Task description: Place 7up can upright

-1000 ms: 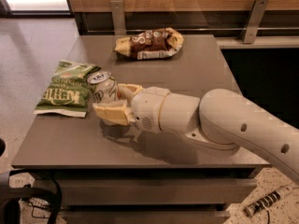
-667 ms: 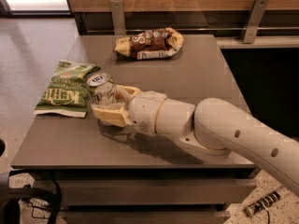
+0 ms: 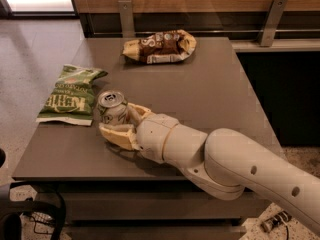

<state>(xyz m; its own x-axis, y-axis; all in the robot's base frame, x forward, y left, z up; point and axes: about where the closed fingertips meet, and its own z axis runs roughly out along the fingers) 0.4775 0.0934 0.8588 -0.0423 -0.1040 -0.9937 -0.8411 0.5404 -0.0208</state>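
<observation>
The 7up can [image 3: 112,107] is a small silver can with green print, pull-tab top facing up, standing roughly upright at the left front of the brown table [image 3: 210,84]. My gripper [image 3: 119,123] reaches in from the right with its cream fingers [image 3: 116,136] on either side of the can's body, shut on it. The can's lower part is hidden behind the fingers, so I cannot tell whether its base touches the table.
A green crisp bag [image 3: 67,94] lies flat just left of the can, near the table's left edge. A brown snack bag [image 3: 160,46] lies at the back middle. A wooden wall with metal brackets [image 3: 272,14] runs behind the table.
The gripper and the can have come slightly lower and nearer the table's front, away from the green bag. The bags have not moved.
</observation>
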